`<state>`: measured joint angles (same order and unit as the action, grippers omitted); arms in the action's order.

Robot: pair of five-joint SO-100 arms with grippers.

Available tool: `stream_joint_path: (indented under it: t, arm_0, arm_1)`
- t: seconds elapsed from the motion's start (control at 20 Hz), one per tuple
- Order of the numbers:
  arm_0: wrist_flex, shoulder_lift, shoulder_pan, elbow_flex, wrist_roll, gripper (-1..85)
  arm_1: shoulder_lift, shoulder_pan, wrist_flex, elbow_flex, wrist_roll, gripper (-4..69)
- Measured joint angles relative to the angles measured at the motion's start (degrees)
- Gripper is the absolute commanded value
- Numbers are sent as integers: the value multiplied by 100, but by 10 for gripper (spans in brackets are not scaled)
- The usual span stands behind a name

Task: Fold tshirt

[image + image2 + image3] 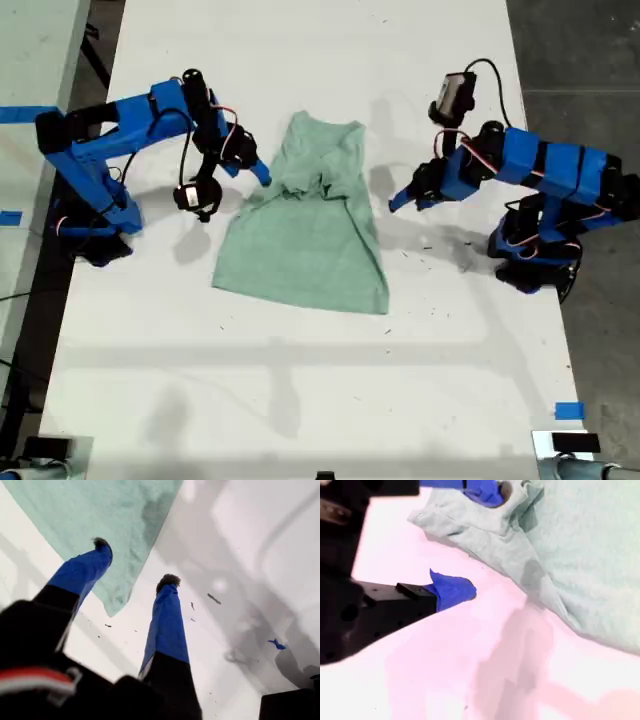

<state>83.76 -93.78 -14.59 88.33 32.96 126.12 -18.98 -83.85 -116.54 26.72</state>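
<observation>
The tshirt lies on the surface, near the middle of the exterior view. My second gripper is at its edge on the exterior view's left; my first gripper sits just beside it on the right.

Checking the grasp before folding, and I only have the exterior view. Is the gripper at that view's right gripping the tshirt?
Observer: No. The first wrist view shows my first gripper open, with one fingertip over the tshirt edge and the other over bare table.
Operator: And the other arm?
Observer: My second gripper is open too. One finger is at the bunched sleeve, the other over the table, and nothing is pinched.
</observation>
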Motion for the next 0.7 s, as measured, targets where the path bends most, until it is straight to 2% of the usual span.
stream_joint_path:
  t: [0.3, 0.45, 0.7]
  arm_0:
    - [-431, -1301, 914, 1846, -1028, 242]
    - [-694, -1345, 1222, 2013, -1274, 241]
    - [-756, -1345, 1389, 2048, -1433, 234]
  arm_1:
    - [-492, 993, -35, 0, -633, 233]
    - [-1274, 1521, 598, 0, -1187, 232]
    - [-2593, 2127, 2083, -264, -1819, 218]
